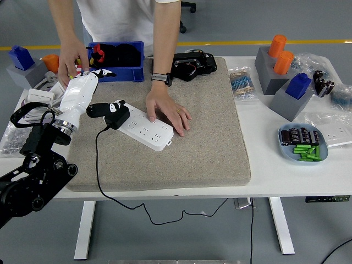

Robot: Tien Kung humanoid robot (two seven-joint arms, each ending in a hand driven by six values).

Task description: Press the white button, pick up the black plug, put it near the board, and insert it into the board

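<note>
Left hand (82,91) — white-shelled, fingers loosely spread and holding nothing — hovers over the mat's (209,148) far-left corner. Black plug (116,114) sits in the left end of the white power strip (144,128), cord trailing off the table's near edge. A person's hand (168,107) presses the strip's right end.

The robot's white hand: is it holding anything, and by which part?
Nothing is held. The left hand hangs open above the mat's corner, fingers spread; the black plug sits on the power strip.
</note>
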